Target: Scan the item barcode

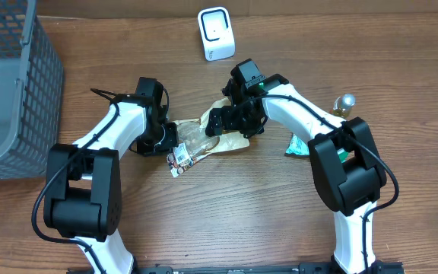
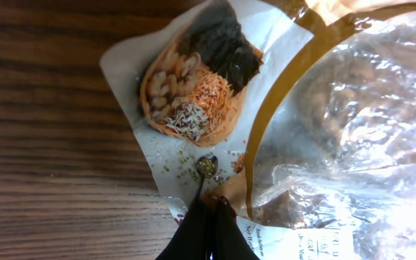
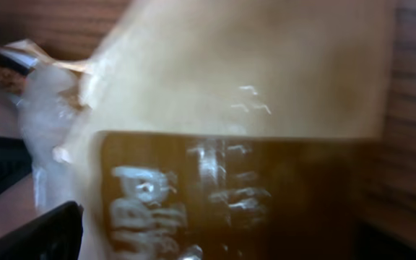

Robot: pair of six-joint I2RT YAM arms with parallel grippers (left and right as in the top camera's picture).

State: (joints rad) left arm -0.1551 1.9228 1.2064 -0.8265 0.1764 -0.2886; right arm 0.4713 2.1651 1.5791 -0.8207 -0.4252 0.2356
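the pouch [image 1: 200,143] sits in the middle of the wooden surface [image 1: 226,221], between the two arms. its long axis runs on a slant, from a white printed end at the lower left up to a tan end at the upper right, as the overhead view shows it. the white end points toward the left arm's side and the tan end sits under the right arm's wrist.

the left tool [image 1: 170,146] is closed tight on the pouch's edge near the white end. in the left wrist view its fingers [image 2: 206,230] meet on the film just below a printed spoon. a picture of a bowl of food shows on that panel, and clear crinkled plastic takes up the right side.

the right tool [image 1: 219,122] has its jaws wide apart over the tan end. in its own view the pouch [image 3: 230,87] fills nearly the whole frame and is badly blurred. dark fingers show at both lower corners, and whether they touch the pouch cannot be told. white print on a brown band is there but unreadable.

whether the pouch rests on the surface or is lifted off it is not clear.

a white scanner [image 1: 216,33] stands well apart at the top. a grey basket [image 1: 21,84] is cut off at the left edge. a green packet [image 1: 296,144] lies partly hidden beside the right arm.
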